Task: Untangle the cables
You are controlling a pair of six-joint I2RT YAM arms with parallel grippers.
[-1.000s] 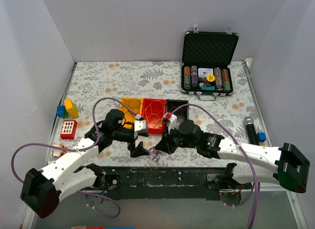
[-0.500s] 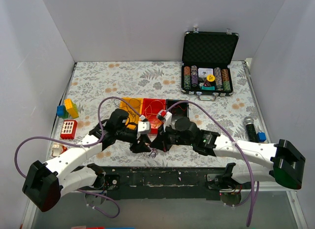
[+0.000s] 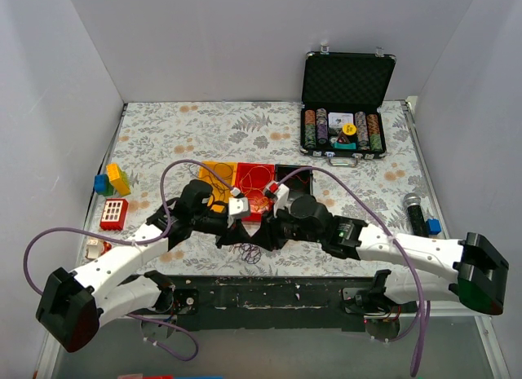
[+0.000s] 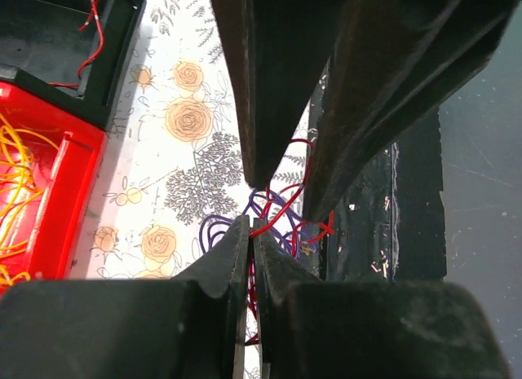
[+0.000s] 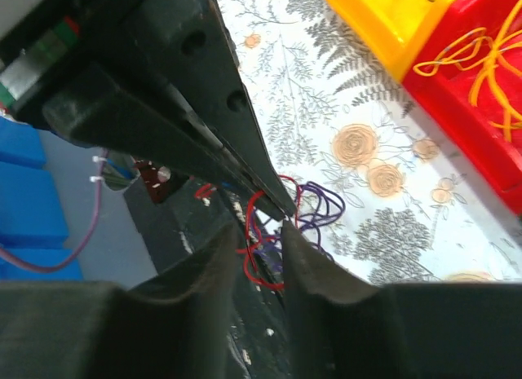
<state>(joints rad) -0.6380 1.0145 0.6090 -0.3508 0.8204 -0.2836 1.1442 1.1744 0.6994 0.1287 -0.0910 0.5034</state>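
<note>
The cables (image 3: 249,251) form a small, loose knot of hair-thin red and dark purple loops, lying at the 6 o'clock edge of the desk (image 3: 163,126). The left pincer (image 4: 249,230), reaching in from 9 o'clock, is pressed together with a red strand nipped at its tips. The right pincer (image 5: 259,242), coming from 3 o'clock, is slightly spread, with red loops passing through the gap. At 12 o'clock of the knot, the red tray (image 4: 73,175) holds yellow strands and the black tray (image 4: 41,45) a red one.
</note>
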